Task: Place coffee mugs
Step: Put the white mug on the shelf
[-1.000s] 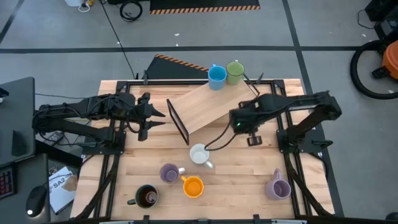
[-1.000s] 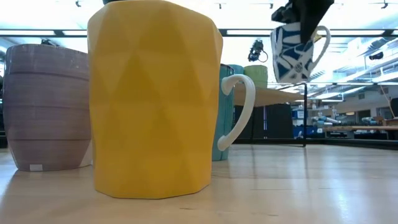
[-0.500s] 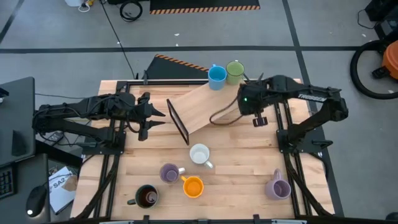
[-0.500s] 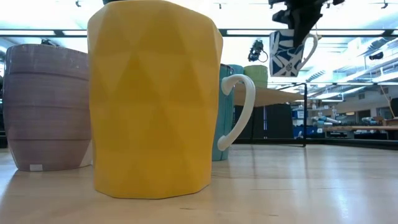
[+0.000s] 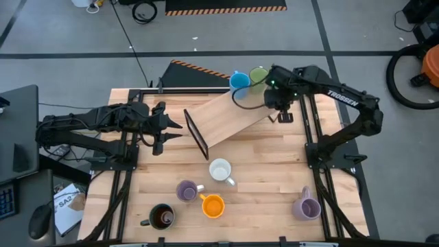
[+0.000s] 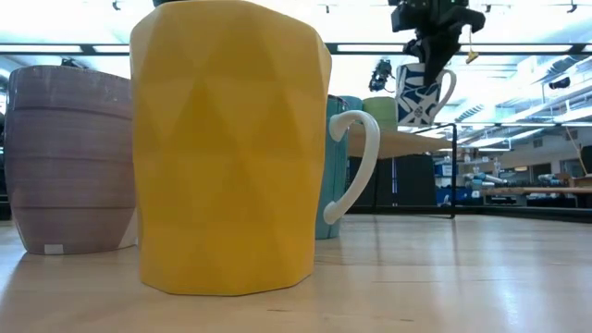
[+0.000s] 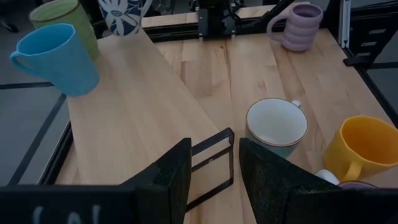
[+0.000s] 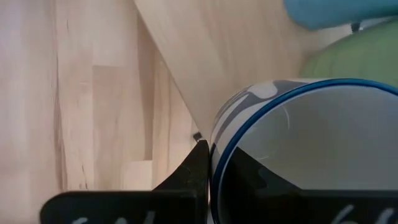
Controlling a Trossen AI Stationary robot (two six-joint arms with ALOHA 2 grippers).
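The right gripper (image 5: 274,96) has its jaws clamped on the rim of a white mug with a dark blue pattern (image 6: 418,92), one finger inside the cup and one outside. The mug hangs upright directly below the jaws, mouth up, its long axis vertical and its handle turned sideways. It is in the air, not resting on anything.

Just beneath it lies the upper end of the raised wooden shelf board (image 5: 226,116), which the low view shows standing above the surface. Right beside the carried mug, a little further along the board from the jaws, stands the green mug (image 5: 258,77), and next past it the blue mug (image 5: 239,82). I judge the coming move to be a straight descent onto the free patch of board beside the green mug; the gap to that mug looks narrow, so a sideways drift could knock it.

Well away from these jaws, down on the surface, sit the white mug (image 5: 220,169), the orange mug (image 5: 213,205), two lavender mugs (image 5: 186,191) (image 5: 306,206) and the dark mug (image 5: 162,217).

The left gripper (image 5: 164,127) waits far across the board, jaws parted and empty.
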